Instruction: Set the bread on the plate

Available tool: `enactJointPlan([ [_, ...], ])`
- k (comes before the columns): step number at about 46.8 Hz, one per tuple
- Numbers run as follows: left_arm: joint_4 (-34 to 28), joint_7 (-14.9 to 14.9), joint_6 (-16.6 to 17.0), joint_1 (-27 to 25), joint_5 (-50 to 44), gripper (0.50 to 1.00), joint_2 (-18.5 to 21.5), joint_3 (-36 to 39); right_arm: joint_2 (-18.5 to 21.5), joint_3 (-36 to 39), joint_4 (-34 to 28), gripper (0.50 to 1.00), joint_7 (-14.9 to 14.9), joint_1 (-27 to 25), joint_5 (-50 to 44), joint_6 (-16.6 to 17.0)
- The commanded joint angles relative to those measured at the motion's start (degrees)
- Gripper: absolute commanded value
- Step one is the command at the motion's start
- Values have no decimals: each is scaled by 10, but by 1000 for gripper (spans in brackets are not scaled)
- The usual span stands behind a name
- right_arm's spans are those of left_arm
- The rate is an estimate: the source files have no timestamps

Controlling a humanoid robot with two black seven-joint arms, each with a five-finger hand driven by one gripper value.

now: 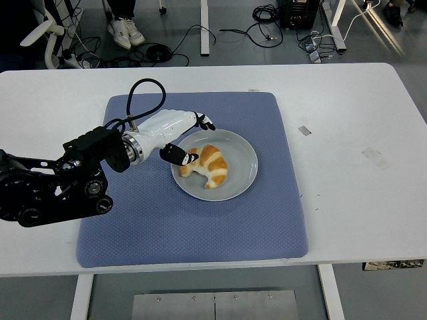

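The bread (207,167) lies on the plate (245,148), a bit to the left of the middle, because that is the side my left hand (187,139) comes in from. My hand sits at the plate's left rim with its fingers (205,123) spread apart and nothing inside them. The thumb tip looks very close to the bread's left end, but I cannot tell for sure if it touches, since the dark tip blends with the shadow there. I judge the job is about done, and I only need to pull my hand away without bumping the bread. The bread is a curved roll, like a moon, golden brown with paler stripes, and it looks soft and flaky. The plate is round, smooth and pale, with a low rim that should keep the bread from sliding off. Under it lies a blue mat (200,220) with a bumpy woven top, and this mat likely stops the plate from slipping on the smooth white desk (347,167). My hand has a shiny white shell and black fingertips.
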Motion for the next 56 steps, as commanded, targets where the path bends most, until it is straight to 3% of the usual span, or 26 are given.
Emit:
enactJointPlan([
  [1,0,0,2,0,-1,775,0,-3,0,0,0,1000,0,0,0,0],
  [8,0,0,3,-2,-8,866,4,-20,0,1,0,1000,0,0,0,0],
  [16,0,-1,10,-1,-24,921,9,-44,0,0,0,1000,0,0,0,0],
  [26,2,-37,31,1,-118,921,40,-84,0,0,0,1000,0,0,0,0],
  [38,14,-58,55,10,-178,919,98,-118,0,0,0,1000,0,0,0,0],
  [56,29,-82,53,64,-275,918,182,-235,0,0,0,1000,0,0,0,0],
])
